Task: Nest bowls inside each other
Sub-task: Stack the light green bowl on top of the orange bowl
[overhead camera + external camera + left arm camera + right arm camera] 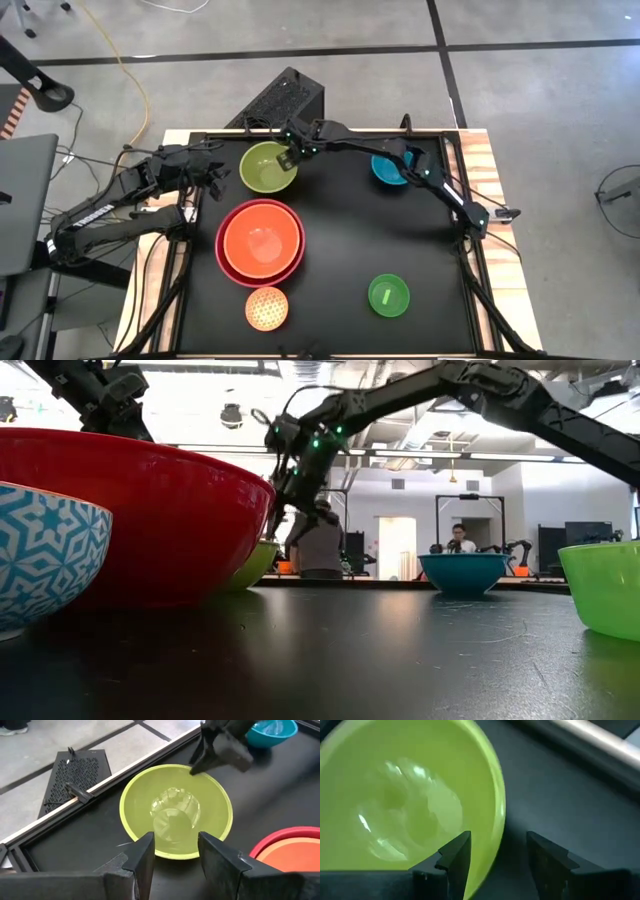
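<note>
The lime-green bowl (268,167) stands on its base at the table's far side. My right gripper (497,842) hangs open over the bowl's right rim (496,795), one finger above the inside and one outside, without touching it. My left gripper (175,854) waits open, just left of this bowl. The orange bowl (262,242) sits nested in the red bowl (222,262) at the table's left side. The blue bowl (388,170) stands at the far right. The dotted light orange bowl (267,308) and the small bright green bowl (388,296) stand near the front edge.
A raised frame (470,135) runs round the black table top. A black perforated box (280,100) lies on the floor beyond the far edge. Bare table shows between the red bowl and the blue and bright green bowls.
</note>
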